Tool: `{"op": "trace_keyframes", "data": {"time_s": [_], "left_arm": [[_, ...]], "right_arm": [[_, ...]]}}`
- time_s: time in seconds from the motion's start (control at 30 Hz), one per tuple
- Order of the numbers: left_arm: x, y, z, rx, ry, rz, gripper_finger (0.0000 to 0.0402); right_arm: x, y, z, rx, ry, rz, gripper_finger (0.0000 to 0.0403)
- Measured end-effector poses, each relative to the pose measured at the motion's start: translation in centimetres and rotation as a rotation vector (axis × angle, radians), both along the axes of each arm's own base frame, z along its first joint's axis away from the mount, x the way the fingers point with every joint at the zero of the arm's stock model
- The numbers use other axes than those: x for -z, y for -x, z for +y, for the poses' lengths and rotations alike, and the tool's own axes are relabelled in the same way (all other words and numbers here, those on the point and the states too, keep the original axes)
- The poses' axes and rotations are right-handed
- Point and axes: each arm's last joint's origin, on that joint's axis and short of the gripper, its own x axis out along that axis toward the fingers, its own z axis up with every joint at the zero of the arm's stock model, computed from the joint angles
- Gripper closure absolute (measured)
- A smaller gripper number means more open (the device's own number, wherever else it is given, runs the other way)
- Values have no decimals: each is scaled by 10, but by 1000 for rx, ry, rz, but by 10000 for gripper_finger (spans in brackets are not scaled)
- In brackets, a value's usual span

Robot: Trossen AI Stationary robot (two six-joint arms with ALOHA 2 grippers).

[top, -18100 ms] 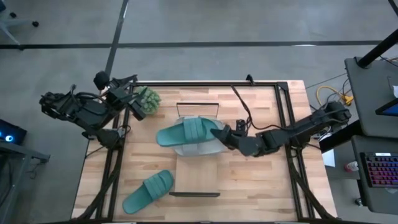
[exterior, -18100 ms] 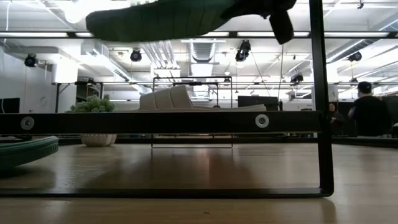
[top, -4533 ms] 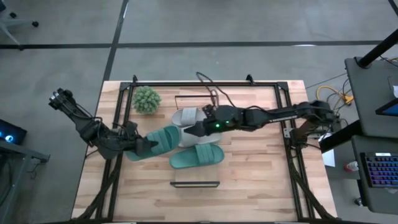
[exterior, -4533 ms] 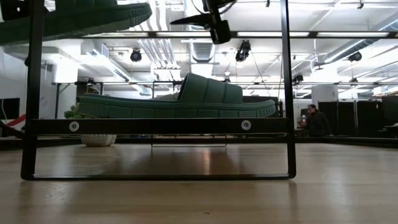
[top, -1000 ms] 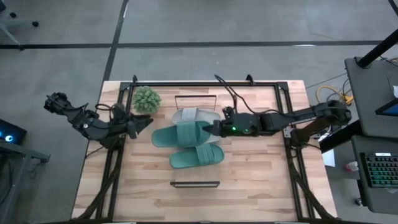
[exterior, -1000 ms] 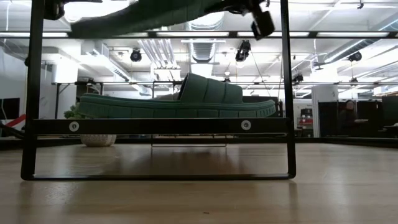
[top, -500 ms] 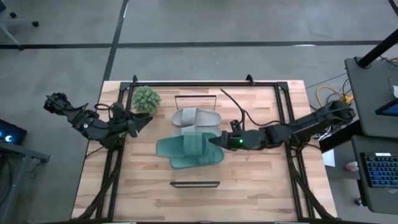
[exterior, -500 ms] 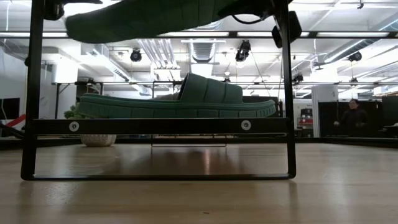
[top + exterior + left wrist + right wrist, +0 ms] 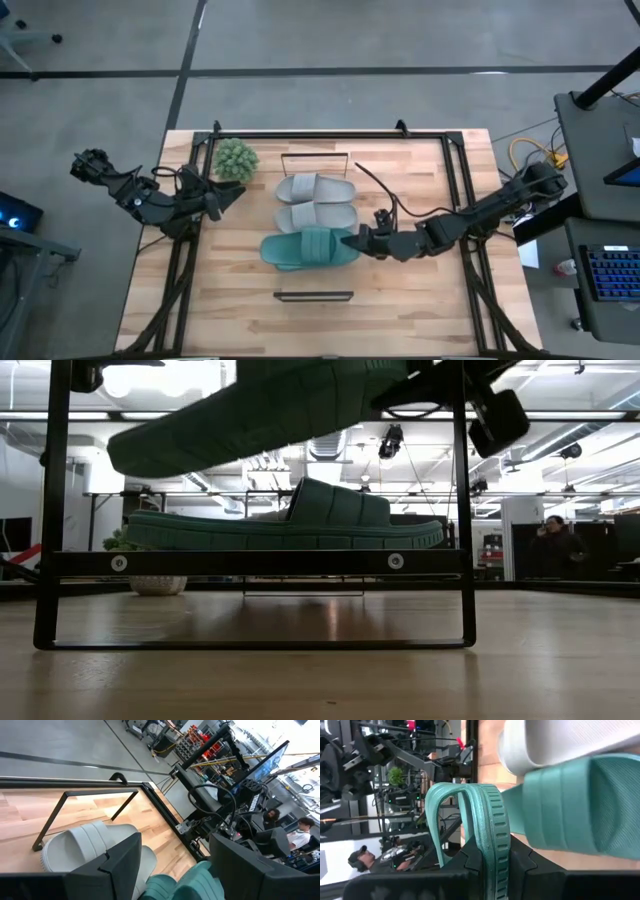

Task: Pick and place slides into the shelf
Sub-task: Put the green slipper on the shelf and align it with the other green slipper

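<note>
right gripper [image 9: 352,240] is stretched low over mid-table, fingers clamped tight on a teal slide [image 9: 305,248]; left gripper [image 9: 232,194] just hangs at the table's left edge, fingers spread

No text, label, brand, number or sign can be read in any view: nothing legible on the slides, the shelf, the arms, the surface or the room equipment behind
</note>
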Motion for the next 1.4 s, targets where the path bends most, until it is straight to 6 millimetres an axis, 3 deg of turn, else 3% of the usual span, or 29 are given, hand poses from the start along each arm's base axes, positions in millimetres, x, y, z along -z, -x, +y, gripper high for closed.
{"op": "trace_keyframes", "data": {"time_s": [0.43,1.4], "left_arm": [[0,0,0,3,-17,9,182],[2,0,0,-19,-35,16,182]], "right_arm": [[23,13,8,4,-90,12,370],[25,21,23,-30,-464,-160,370]]}}
